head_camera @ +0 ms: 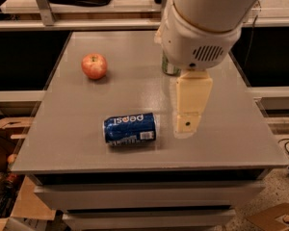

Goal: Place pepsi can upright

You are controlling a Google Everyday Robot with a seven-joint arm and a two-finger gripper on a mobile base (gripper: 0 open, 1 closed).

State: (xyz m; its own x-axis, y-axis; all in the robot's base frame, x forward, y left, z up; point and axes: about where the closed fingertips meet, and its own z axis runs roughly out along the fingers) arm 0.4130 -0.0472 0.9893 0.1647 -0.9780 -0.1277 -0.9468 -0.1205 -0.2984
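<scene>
The pepsi can point(130, 129) is blue with white lettering and a small barcode patch. It lies on its side near the front middle of the grey table point(221, 143). My gripper point(187, 124) hangs from the big white arm point(202, 28) and points down. It sits just to the right of the can, a short gap away, and holds nothing that I can see.
A red apple point(94, 65) sits at the back left of the table. A green can point(168, 70) stands at the back, mostly hidden behind the arm. The table's front edge is close below the pepsi can. Cardboard point(277, 218) lies on the floor at right.
</scene>
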